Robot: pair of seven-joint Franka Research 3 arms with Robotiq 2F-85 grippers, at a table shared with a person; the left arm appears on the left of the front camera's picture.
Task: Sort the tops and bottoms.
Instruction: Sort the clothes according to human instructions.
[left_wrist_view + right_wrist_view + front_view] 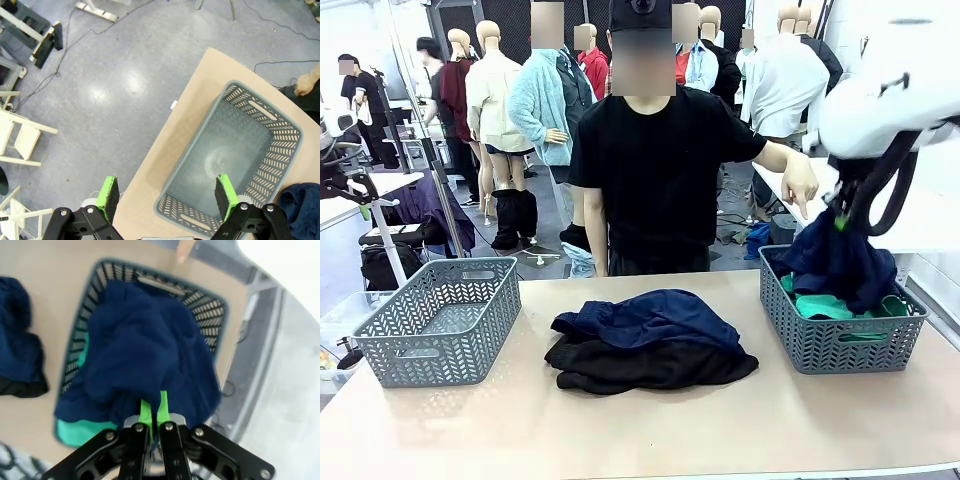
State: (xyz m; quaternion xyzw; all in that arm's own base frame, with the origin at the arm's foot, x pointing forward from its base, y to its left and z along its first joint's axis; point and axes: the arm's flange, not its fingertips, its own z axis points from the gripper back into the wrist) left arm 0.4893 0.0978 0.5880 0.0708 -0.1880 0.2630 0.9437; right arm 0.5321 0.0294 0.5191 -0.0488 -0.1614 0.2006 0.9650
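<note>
Right gripper (839,216): jaws seen closed, pinching a bunched fold of the navy blue shirt (835,262). The shirt is held up from that fold and hangs in soft, crumpled folds over the right basket (850,350), its lower part heaped inside the near rim. In the right wrist view the cloth (145,350) is seen as dark, matte and loosely heaped, covering most of the basket.

Green shirt (825,307): bright green, lying crumpled in the bottom of the same basket, partly covered by the navy one.

Left gripper (167,192): jaws seen wide apart, nothing between them, held above the left basket (440,320).

On the table (640,430), between the baskets, a dark blue garment (650,318) is piled on a black garment (650,367).

A person's hand (800,185) is pointed down near the right basket's far edge.
</note>
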